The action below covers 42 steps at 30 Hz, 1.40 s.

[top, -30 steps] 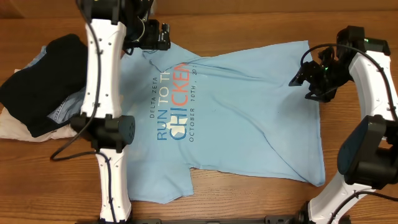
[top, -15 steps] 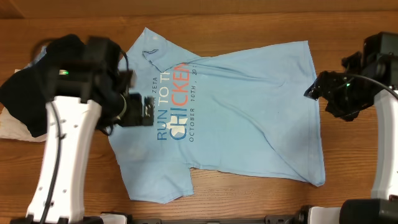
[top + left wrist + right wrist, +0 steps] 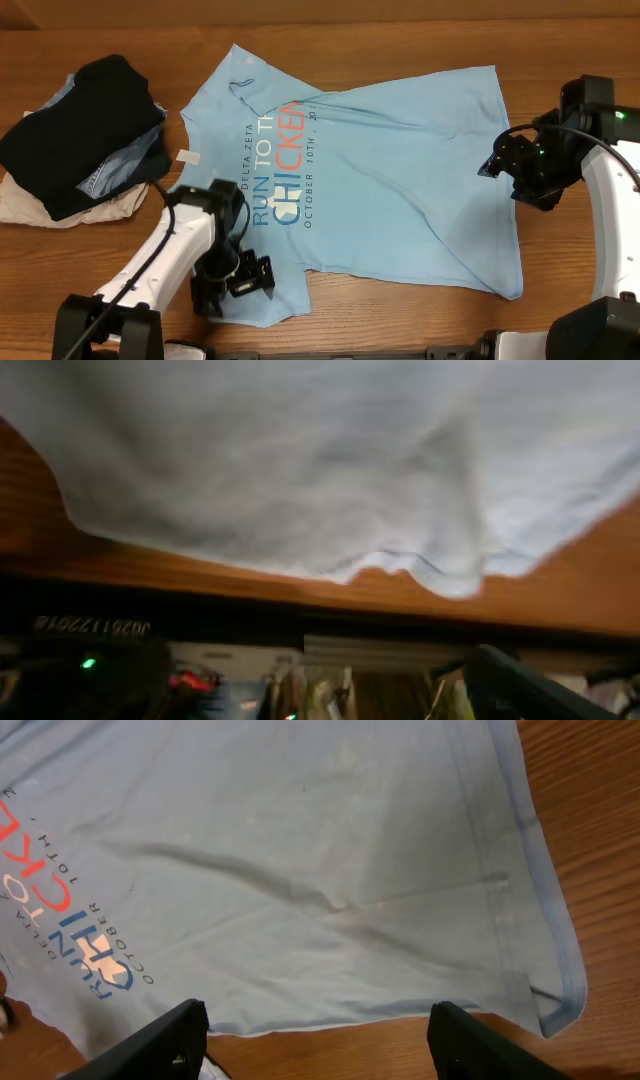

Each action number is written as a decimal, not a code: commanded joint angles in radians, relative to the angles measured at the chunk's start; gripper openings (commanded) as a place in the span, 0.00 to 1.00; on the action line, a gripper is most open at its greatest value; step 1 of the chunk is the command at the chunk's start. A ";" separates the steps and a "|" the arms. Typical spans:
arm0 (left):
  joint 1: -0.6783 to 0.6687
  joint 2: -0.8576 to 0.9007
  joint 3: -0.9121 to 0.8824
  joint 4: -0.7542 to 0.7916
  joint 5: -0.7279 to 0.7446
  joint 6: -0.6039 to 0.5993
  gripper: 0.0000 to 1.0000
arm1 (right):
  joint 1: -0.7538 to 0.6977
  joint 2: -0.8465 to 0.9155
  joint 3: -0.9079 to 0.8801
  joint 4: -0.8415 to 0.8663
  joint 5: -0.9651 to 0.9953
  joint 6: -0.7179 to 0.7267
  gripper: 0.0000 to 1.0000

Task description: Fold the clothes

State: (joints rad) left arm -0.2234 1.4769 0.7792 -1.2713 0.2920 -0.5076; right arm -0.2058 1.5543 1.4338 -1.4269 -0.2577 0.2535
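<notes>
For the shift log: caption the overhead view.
Sky-blue T-shirt spread on the table, left pincer over its near sleeve, open right pincer by its hem.

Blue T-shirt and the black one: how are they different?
The blue T-shirt lies spread out mid-table; the black garment sits bunched on a pile at the left. The blue T-shirt has lettering; the black garment shows none. Both are clothes, neither neatly folded.

The left gripper (image 3: 250, 278) is hovering at lower left, wide open. The right gripper (image 3: 492, 165), mid-right, is holding its fingers (image 3: 170, 1035) wide apart.
</notes>
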 commanded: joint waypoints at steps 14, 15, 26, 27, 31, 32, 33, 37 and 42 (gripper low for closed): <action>-0.006 -0.073 -0.270 0.357 -0.047 -0.227 0.15 | 0.002 -0.006 -0.002 0.016 0.003 -0.018 0.75; -0.006 -0.073 -0.266 0.351 -0.039 -0.230 0.07 | 0.000 -0.006 -0.002 0.016 0.003 -0.018 0.75; -0.006 -0.197 0.055 0.078 -0.151 -0.095 0.14 | -0.198 -0.006 -0.091 0.013 0.095 0.084 0.82; -0.006 -0.201 0.066 0.071 -0.153 -0.093 0.15 | -0.212 -0.006 -0.115 0.002 0.095 0.089 0.82; -0.006 -0.204 0.078 0.064 -0.154 -0.093 0.17 | -0.222 -0.006 -0.239 0.001 0.058 0.089 0.82; -0.006 -0.204 0.079 0.065 -0.154 -0.093 0.17 | -0.222 -0.006 -0.269 0.002 0.058 0.099 0.81; -0.006 -0.204 0.079 0.065 -0.154 -0.093 0.17 | -0.222 -0.006 -0.303 0.005 0.058 0.118 0.79; -0.006 -0.204 0.079 0.063 -0.153 -0.090 0.17 | -0.223 -0.006 -0.457 0.053 0.053 0.200 0.49; -0.006 -0.204 0.079 0.061 -0.154 -0.090 0.19 | -0.220 -0.006 -0.593 0.127 -0.047 0.216 0.42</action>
State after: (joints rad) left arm -0.2234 1.2808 0.8425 -1.2087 0.1520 -0.6174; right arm -0.4297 1.5536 0.8940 -1.3231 -0.2390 0.4385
